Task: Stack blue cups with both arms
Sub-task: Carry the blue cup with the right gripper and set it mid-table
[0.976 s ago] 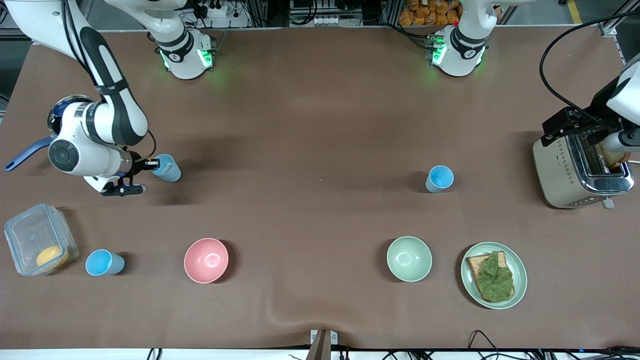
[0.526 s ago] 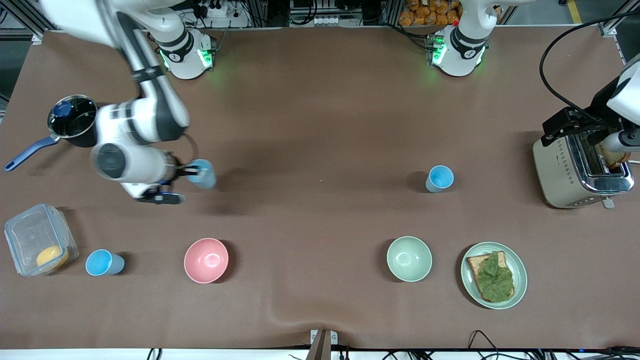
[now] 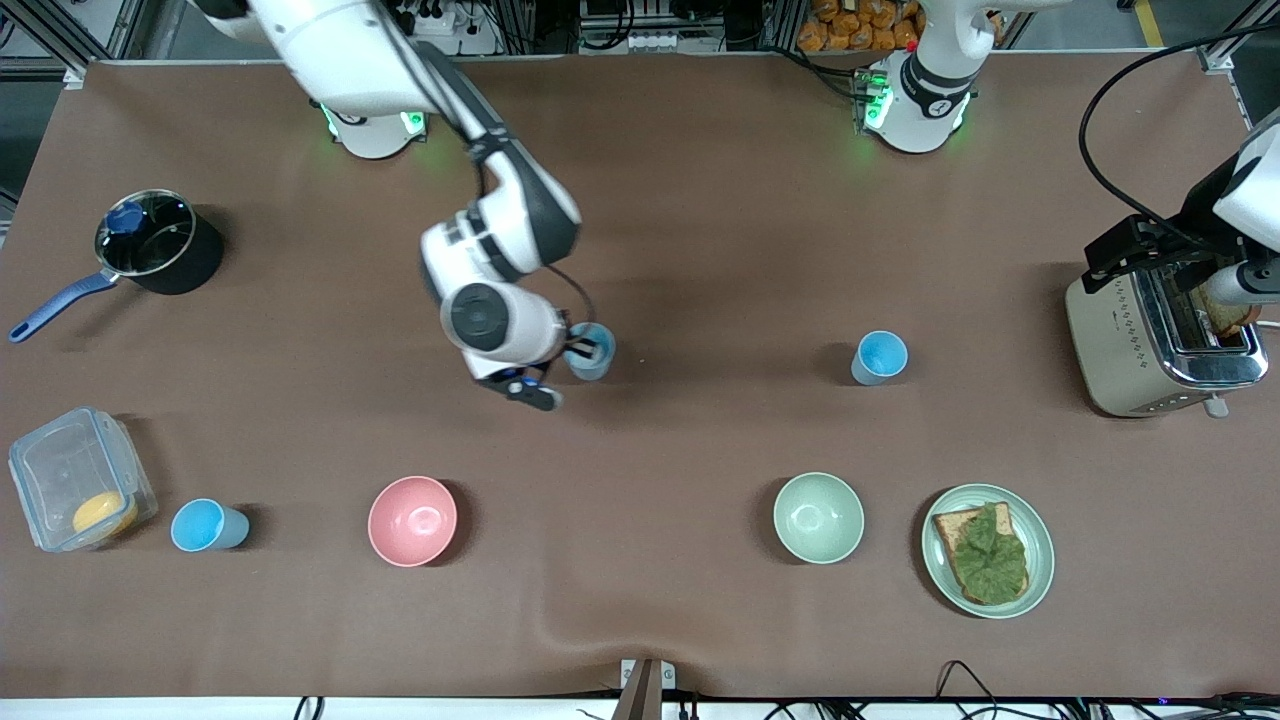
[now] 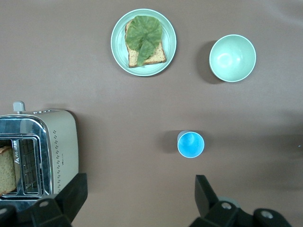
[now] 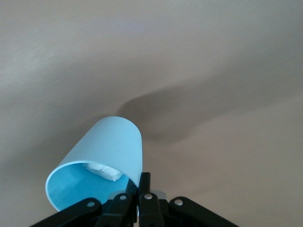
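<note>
The right gripper, clenched on the rim of a tapered light-blue plastic cup, has carried it toward mid-table, nearing the standing sky-blue cup. The left gripper waits released beside the toaster; stacking remains undone.

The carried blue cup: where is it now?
The carried blue cup is in the shut right gripper, over mid-table, level with the standing blue cup.

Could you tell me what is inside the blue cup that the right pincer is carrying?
In the right wrist view, the carried blue cup, pinched at its rim by the right pincer, holds a small white lump against its inner wall. The cup's bottom is hidden, so anything deeper cannot be seen.
</note>
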Robot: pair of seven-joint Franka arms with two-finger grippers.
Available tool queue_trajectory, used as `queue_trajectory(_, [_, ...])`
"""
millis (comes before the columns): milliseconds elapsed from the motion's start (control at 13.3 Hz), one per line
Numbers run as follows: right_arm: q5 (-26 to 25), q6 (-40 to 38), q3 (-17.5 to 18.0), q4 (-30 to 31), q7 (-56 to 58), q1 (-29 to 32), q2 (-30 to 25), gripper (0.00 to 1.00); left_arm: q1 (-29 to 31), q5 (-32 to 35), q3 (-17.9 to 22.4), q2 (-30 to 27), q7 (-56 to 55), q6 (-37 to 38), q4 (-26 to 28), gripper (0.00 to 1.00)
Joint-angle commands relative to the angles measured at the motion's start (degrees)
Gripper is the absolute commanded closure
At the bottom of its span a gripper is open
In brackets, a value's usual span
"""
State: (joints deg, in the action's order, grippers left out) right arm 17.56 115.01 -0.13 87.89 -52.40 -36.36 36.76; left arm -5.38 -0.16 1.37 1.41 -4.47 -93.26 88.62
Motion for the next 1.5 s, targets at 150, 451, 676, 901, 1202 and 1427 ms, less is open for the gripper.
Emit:
queue_trajectory(150, [3.88, 6.88, -0.84, -6.50, -7.36, -7.75, 6.04, 1.00, -0.15, 0.95, -0.23, -0.09, 0.16, 0.36, -0.47, 0.00])
queue_trajectory(451, [5.47, 9.97, -0.84, -6.94, -7.72, -10.22, 7.53, 1.00, -0.24, 1.03, -0.23, 0.00, 0.94, 0.10, -0.73, 0.00])
queue_trajectory(676, [5.73, 10.76, -0.84, -7.03, -7.72, -10.31, 7.62, 0.03, -0.42, 0.86, -0.23, 0.52, 1.12, -0.08, -0.73, 0.00])
queue_trajectory(901, [5.91, 7.19, -1.02, -10.35, -7.19, -7.69, 6.05, 0.00, -0.68, 1.12, -0.75, 1.24, 1.56, -1.30, -0.38, 0.00])
queue_trajectory(1202, [5.03, -14.77, -1.28, -14.85, 1.22, 1.53, 2.28, 0.00, 0.37, 3.75, -2.95, 5.43, 1.13, -3.94, 2.77, 0.00])
queue_trajectory(1427, [-0.22, -21.29, -1.81, -13.10, 7.55, 7.77, -2.47, 0.00, 0.55, 2.27, -3.22, 9.12, 1.65, -4.82, 3.84, 0.00])
